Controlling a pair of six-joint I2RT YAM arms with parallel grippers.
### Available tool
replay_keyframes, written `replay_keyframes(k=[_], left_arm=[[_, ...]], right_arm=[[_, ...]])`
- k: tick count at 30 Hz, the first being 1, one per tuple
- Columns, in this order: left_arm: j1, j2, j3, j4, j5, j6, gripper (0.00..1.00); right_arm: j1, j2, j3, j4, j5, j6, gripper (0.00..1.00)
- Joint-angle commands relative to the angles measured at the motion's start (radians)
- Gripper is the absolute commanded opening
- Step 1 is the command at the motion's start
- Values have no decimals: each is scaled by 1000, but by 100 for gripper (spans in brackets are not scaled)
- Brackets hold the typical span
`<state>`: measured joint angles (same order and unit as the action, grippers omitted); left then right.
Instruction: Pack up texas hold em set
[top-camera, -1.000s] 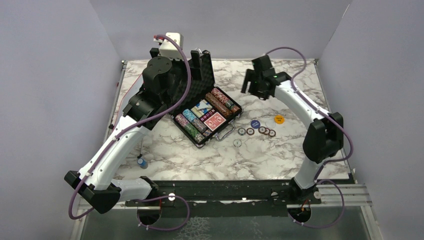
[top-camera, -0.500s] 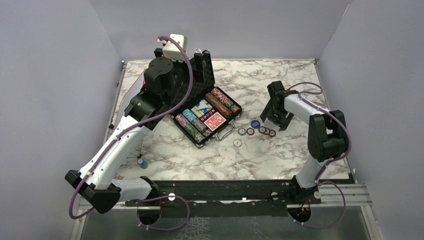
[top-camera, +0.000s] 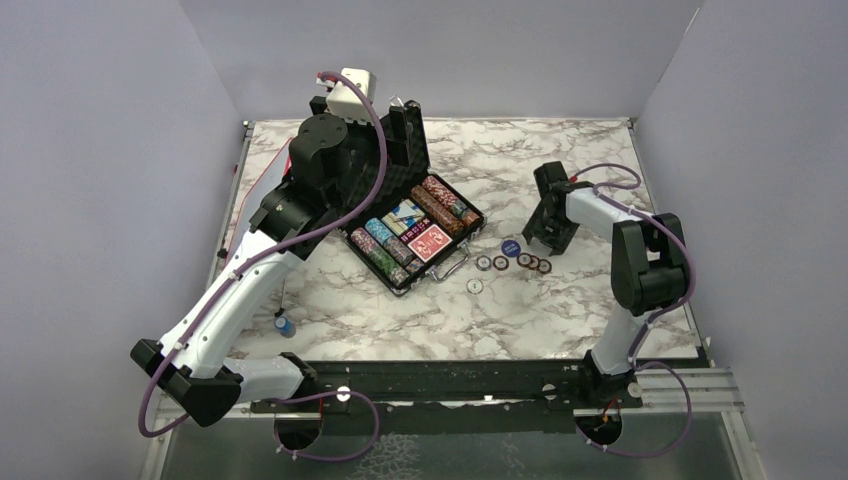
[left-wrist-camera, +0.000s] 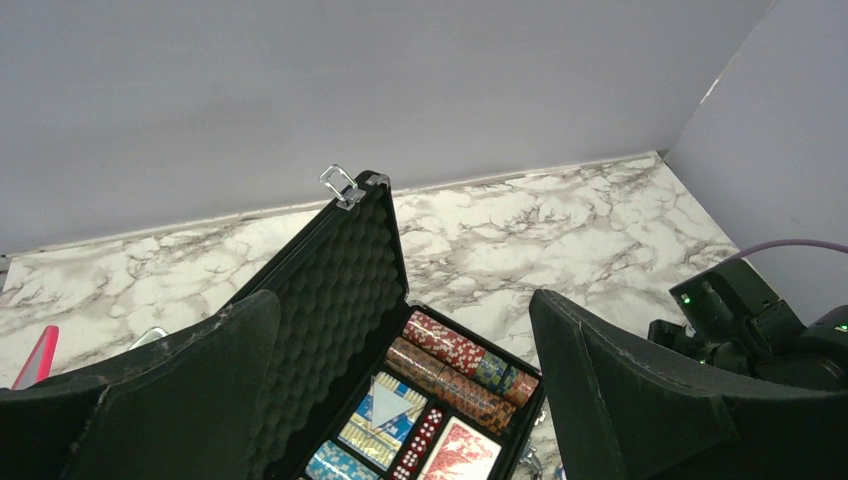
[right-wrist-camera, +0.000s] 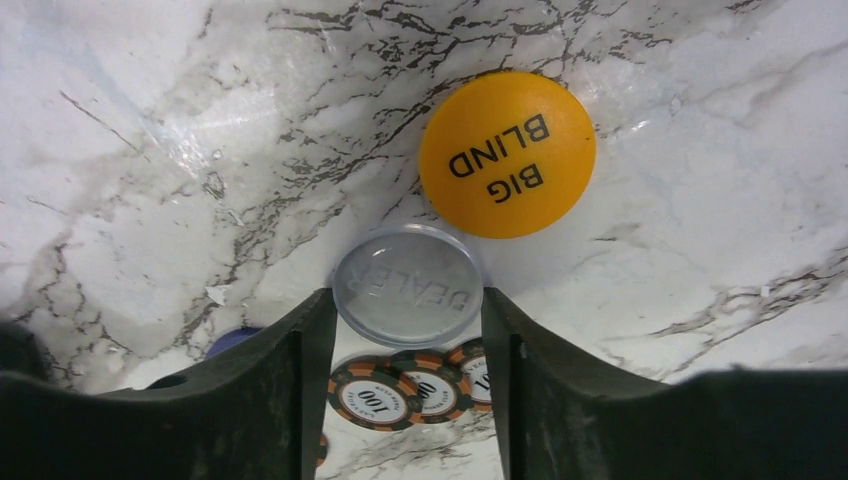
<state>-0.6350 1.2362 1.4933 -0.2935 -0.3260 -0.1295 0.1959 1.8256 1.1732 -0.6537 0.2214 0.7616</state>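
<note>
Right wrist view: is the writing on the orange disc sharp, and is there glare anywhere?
Right wrist view: the orange round BIG BLIND disc reads sharp, upside down; lettering on the clear round DEALER disc is faint; glare whitens the marble table; the right tool shows dark, underlit fingers. Top external view: even light, soft shadows.

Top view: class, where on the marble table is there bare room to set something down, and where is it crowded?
Free: the near strip of table between briefcase and arm bases; the far stretch between briefcase lid and right arm. Crowded: loose chips by the right gripper.
</note>
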Motion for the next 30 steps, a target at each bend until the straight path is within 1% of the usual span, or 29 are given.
replay_keyframes(k=[1, 3, 6, 11, 15, 19, 23, 27, 30], left_arm=[[1, 0, -7, 21, 14, 6, 99], [1, -1, -8, 22, 12, 5, 99], [1, -3, -7, 21, 13, 5, 99], [1, -5, -2, 21, 0, -10, 99], [1, -12, 5, 18, -29, -19, 99], [1, -21, 10, 17, -57, -26, 99], [1, -26, 12, 17, -67, -30, 99], [1, -30, 10, 17, -66, -28, 99], [1, -35, 7, 17, -68, -25, 99]], right_arm=[[-9, 29, -6, 37, -14, -7, 46], [-5, 5, 5, 34, -12, -18, 41], [27, -38, 42, 18, -6, -46, 40], [166, -76, 170, -42, 32, -64, 41], [300, -71, 252, -32, 14, -75, 41], [408, -23, 328, -2, -33, -107, 41], [502, 65, 409, 18, -52, -178, 42], [558, 152, 497, -16, -73, -219, 43], [577, 206, 541, -48, -82, -230, 43]])
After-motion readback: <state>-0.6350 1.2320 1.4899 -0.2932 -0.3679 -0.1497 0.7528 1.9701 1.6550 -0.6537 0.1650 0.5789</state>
